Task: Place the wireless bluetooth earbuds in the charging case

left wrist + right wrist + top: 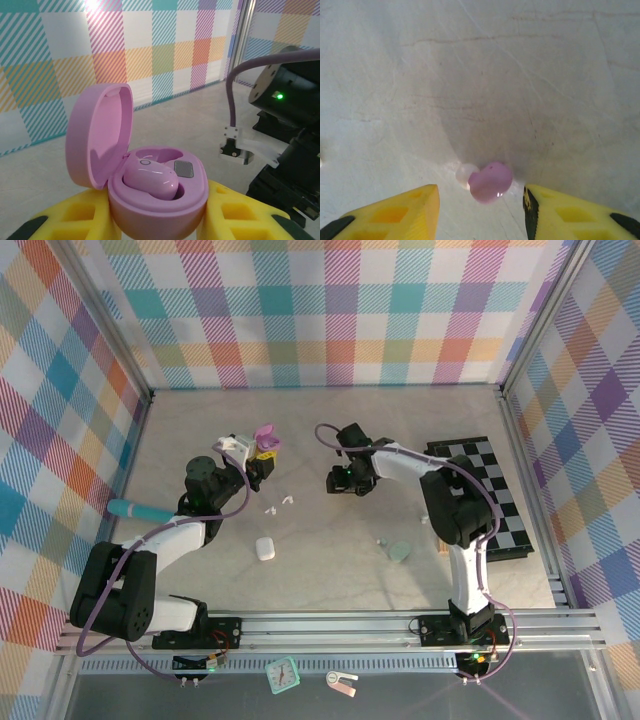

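My left gripper [262, 454] is shut on a pink charging case [160, 210], held above the table with its lid [97, 135] open. Yellow fingers [75, 215] press on both sides of it. One pink earbud [150, 180] sits in the case, with an unfilled hollow behind it. A second pink earbud [491, 181] lies on the table. My right gripper [482, 202] stands open low over it, a yellow finger [415, 210] on each side, neither touching it. In the top view the case [266, 432] and the right gripper [345, 480] are a short way apart.
Two small white earbuds [278, 504] lie on the table between the arms. Nearer the front sit a white case [264, 549] and a pale green case [398, 551]. A checkered board [490, 490] lies at the right, a teal object [135, 509] at the left.
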`<state>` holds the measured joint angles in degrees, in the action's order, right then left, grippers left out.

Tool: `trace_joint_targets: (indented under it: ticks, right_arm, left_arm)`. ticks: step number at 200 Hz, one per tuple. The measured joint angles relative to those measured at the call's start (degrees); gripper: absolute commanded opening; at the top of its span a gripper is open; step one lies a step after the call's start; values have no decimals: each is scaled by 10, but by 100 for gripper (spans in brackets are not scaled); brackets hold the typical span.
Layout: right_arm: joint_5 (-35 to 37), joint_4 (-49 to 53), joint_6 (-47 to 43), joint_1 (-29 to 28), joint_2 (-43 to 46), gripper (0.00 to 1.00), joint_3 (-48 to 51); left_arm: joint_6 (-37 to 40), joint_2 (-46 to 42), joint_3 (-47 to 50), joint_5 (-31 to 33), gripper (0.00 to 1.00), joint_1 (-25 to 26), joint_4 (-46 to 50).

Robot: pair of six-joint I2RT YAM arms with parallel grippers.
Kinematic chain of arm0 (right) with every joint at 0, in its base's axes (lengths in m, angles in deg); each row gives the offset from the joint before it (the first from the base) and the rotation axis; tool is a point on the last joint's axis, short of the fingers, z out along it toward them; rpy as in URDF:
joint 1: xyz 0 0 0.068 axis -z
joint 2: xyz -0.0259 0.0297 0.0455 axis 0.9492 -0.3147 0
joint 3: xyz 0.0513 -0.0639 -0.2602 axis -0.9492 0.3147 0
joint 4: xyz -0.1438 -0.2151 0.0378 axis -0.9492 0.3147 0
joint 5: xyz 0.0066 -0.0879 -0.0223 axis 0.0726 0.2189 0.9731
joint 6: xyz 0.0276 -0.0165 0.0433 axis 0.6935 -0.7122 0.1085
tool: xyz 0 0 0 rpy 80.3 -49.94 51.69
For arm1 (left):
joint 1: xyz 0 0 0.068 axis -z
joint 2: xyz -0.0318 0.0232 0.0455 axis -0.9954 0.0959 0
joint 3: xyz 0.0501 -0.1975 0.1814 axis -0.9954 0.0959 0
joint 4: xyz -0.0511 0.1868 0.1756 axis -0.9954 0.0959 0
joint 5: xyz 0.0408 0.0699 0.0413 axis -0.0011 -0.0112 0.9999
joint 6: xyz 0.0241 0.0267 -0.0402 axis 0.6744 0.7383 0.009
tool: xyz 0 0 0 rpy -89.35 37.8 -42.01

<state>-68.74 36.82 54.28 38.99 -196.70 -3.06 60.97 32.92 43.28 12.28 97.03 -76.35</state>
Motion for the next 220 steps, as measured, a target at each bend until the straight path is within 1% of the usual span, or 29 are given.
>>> trace_joint_targets:
  ticks: [19, 51, 90, 100, 116, 172, 220]
  right_arm:
    - [-12, -35, 36, 5, 21, 52, 38]
    - [-41, -113, 114, 21, 45, 49, 98]
    - [-83, -168, 179, 39, 50, 38, 130]
    - [-87, -176, 184, 42, 49, 33, 131]
    - [-90, -185, 194, 45, 48, 30, 131]
    - [-101, -180, 196, 45, 25, 29, 107]
    - [-115, -166, 192, 46, 6, 26, 85]
  left_arm:
    - [0, 0, 0, -3, 32, 0, 0]
    - [0, 0, 0, -4, 32, 0, 0]
    - [0, 0, 0, -8, 32, 0, 0]
    - [0, 0, 0, -9, 32, 0, 0]
    - [0, 0, 0, -11, 32, 0, 0]
    - [0, 0, 0, -14, 32, 0, 0]
    - [0, 0, 0, -14, 32, 0, 0]
